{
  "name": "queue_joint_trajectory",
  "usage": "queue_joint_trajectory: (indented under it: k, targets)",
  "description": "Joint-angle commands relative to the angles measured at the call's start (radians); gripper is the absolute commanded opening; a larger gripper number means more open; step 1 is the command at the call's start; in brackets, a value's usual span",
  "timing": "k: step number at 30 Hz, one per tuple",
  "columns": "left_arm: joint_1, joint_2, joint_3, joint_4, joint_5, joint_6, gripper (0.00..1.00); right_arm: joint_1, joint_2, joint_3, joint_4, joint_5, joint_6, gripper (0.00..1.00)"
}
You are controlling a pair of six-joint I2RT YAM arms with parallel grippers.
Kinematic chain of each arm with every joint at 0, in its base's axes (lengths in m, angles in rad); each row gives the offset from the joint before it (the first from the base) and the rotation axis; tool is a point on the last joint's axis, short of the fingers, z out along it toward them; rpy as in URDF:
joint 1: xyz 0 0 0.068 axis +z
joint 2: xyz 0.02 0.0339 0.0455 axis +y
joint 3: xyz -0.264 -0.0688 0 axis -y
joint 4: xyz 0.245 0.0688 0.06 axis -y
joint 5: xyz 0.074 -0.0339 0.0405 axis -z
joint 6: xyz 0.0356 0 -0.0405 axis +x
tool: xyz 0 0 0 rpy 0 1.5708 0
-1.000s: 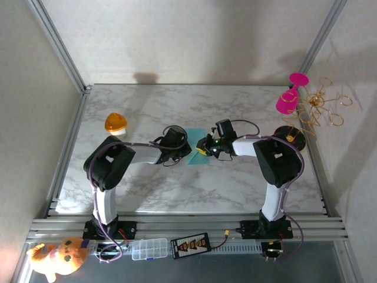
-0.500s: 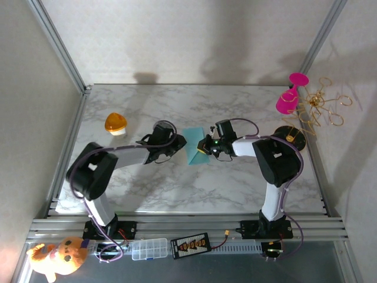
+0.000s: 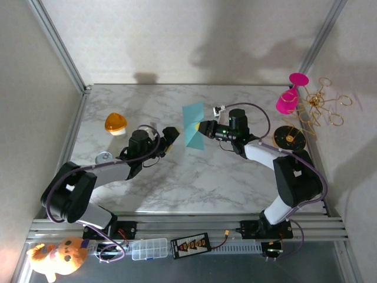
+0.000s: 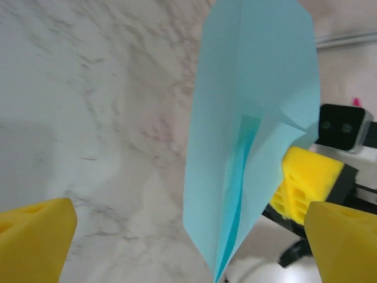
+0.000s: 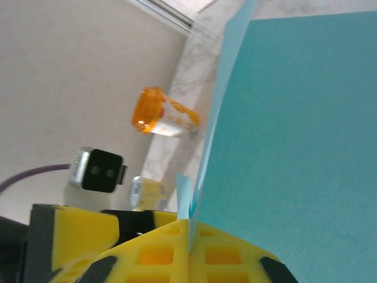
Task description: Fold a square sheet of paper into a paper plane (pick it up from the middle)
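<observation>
While my right claw [image 3: 199,126] is clenched on the teal-blue paper [image 3: 192,125], the paper is up in the air over the middle of the marble counter [image 3: 177,183]. It stands on its edge and does not lie flat. In my right wrist view the two yellow pads [image 5: 147,253] are pressed together on one edge of the paper, and the sheet rises wide from them. In my left wrist view the paper is folded: a darker crease runs down to a pointed lower end. My left claw [image 3: 171,137] is released, with its fingers [image 4: 35,242] spread far apart. It is near the paper on its left side and apart from it. An orange dome-shaped object [image 3: 116,122] sits on the counter, well apart to the left.
</observation>
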Motion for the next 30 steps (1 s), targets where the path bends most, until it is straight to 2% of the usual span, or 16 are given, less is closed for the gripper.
queue_joint_trajectory:
  k: [1, 4, 7, 15, 17, 22, 27, 30]
  targets:
    - [-0.029, 0.003, 0.006, 0.233, 0.087, -0.037, 0.99, -0.004, -0.028, -0.015, 0.099, -0.087, 0.068, 0.0]
    - [-0.047, 0.025, 0.033, 0.252, 0.098, -0.029, 0.99, -0.004, -0.031, -0.014, 0.107, -0.111, 0.083, 0.0]
    - [-0.056, 0.049, 0.066, 0.253, 0.108, -0.028, 0.94, -0.004, -0.026, -0.011, 0.114, -0.136, 0.099, 0.0]
    - [-0.059, 0.087, 0.096, 0.269, 0.12, -0.036, 0.67, -0.006, -0.016, -0.007, 0.13, -0.166, 0.122, 0.0]
    - [-0.059, 0.083, 0.097, 0.262, 0.114, -0.032, 0.58, -0.009, -0.015, -0.006, 0.121, -0.165, 0.117, 0.0]
    - [-0.058, 0.079, 0.107, 0.203, 0.097, -0.003, 0.4, -0.016, -0.012, -0.004, 0.098, -0.167, 0.11, 0.02]
    - [-0.056, 0.077, 0.119, 0.146, 0.079, 0.023, 0.27, -0.025, -0.016, 0.003, 0.064, -0.158, 0.097, 0.11]
    - [-0.055, 0.075, 0.129, 0.095, 0.066, 0.053, 0.18, -0.033, -0.029, 0.007, 0.017, -0.13, 0.072, 0.23]
